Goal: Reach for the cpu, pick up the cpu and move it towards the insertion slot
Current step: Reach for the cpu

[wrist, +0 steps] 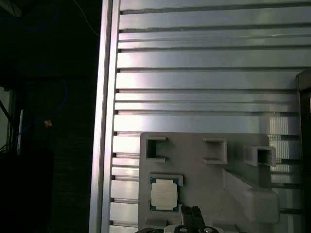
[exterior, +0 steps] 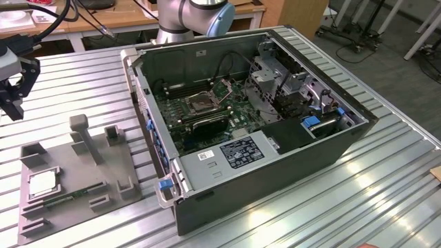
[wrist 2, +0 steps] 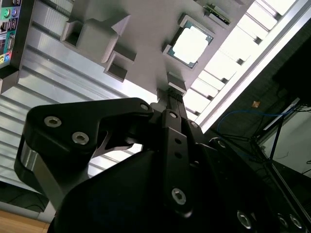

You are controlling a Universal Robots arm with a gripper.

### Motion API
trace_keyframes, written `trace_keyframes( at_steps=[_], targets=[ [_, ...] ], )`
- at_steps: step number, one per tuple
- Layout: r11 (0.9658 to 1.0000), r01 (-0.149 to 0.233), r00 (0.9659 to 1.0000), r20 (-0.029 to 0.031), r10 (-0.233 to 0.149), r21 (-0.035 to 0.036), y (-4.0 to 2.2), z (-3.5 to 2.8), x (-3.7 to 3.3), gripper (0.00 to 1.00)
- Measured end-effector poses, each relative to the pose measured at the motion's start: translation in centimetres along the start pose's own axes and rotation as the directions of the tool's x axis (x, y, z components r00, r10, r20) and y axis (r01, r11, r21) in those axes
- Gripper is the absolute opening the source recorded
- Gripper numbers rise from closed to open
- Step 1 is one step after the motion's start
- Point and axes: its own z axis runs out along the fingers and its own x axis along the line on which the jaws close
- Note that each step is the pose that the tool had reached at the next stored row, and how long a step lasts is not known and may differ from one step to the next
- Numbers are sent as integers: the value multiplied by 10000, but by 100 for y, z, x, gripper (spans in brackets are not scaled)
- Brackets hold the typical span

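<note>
Exterior view shows the gripper (exterior: pixel 12 108) hanging at the exterior view's left above the slatted metal table (exterior: pixel 358 196), its fingers drawn together with nothing between them. The cpu (exterior: pixel 41 184) lies flat, silvery face up, in a square recess of the grey fixture plate (exterior: pixel 79 173), clear of the gripper and untouched. The insertion slot (exterior: pixel 204 103) sits on the board inside the open computer case (exterior: pixel 276 175), to the exterior view's right of the plate and well apart from the cpu.
</note>
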Motion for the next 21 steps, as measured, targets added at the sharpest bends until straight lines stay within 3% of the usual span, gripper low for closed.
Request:
trace_keyframes(
  at_steps=[5, 13, 21],
  targets=[
    [10000, 1, 10000, 0, -1, 0, -14, 0, 0, 11],
    [10000, 0, 10000, 0, 0, 0, -98, 3, 7, 11],
    [10000, 2, 10000, 0, -2, 0, -138, 32, 72, 11]
  ],
)
